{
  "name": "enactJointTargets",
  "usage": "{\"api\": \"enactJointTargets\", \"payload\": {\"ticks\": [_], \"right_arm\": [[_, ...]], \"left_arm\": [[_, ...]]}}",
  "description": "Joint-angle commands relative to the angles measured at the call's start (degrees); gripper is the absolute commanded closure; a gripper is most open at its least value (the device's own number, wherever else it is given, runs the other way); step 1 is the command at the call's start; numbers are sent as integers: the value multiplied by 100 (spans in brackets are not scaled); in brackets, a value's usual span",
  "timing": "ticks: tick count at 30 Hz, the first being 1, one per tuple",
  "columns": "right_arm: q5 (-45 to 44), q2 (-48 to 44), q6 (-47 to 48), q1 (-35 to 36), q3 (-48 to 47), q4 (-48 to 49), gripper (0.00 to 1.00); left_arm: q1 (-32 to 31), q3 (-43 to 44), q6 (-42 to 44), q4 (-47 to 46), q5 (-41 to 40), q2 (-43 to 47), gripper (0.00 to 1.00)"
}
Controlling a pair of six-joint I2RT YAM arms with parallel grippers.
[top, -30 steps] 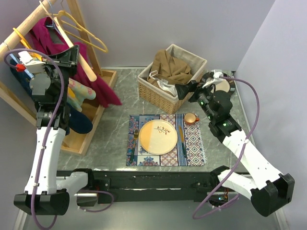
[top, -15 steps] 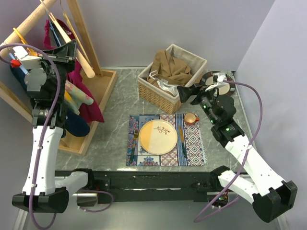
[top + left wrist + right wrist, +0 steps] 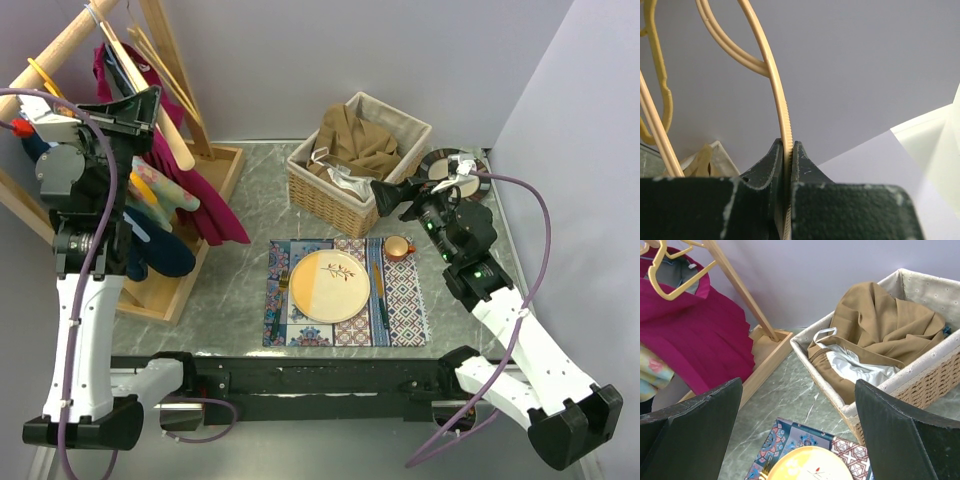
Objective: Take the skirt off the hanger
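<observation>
The brown skirt lies in the basket, off the empty beige plastic hanger (image 3: pixel 775 85) at the wooden rack (image 3: pixel 60 45) on the left. My left gripper (image 3: pixel 140 105) is up at the rack, and in the left wrist view it (image 3: pixel 786 143) is shut on the hanger's thin ribbed bar. In the right wrist view the skirt (image 3: pixel 695 335) lies in the basket. My right gripper (image 3: pixel 385 192) is open and empty in front of the basket, pointing left; its wrist view shows the jaws (image 3: pixel 797 387) wide apart, clear of the skirt.
A wicker basket (image 3: pixel 300 185) holds the brown skirt (image 3: pixel 350 140) and some white cloth. A patterned placemat (image 3: pixel 405 315) carries a yellow plate (image 3: pixel 330 285) and cutlery, with a small orange cup (image 3: pixel 398 246) beside it. Other clothes (image 3: pixel 160 190) hang on the rack above its wooden base (image 3: pixel 225 165).
My left gripper has moved left and up with the hanger, and the skirt still lies in the basket. My right gripper has lifted slightly, still open.
</observation>
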State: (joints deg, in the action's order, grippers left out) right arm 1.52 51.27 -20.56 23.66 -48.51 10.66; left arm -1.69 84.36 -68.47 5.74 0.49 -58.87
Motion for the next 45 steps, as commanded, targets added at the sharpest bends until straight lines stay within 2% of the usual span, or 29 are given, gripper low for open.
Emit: {"api": "enactJointTargets", "payload": {"ticks": [1,8,18,25,38,45], "right_arm": [[59,-178,-27,25,26,191,0],[112,-187,-18,25,-18,130,0],[244,-170,-133,33,-71,112,0],[305,-187,-212,77,-79,60,0],[226,-187,-168,183,-255,-178,0],[182,-196,-177,227,-264,-178,0]], "left_arm": [[29,450,246,-152,231,51,99],[38,925,202,463,1031,-151,99],[38,1118,299,947,1120,261,99],[38,1285,272,1026,1638,376,99],[38,1189,466,1772,971,1079,99],[38,469,369,1817,268,1536,99]]}}
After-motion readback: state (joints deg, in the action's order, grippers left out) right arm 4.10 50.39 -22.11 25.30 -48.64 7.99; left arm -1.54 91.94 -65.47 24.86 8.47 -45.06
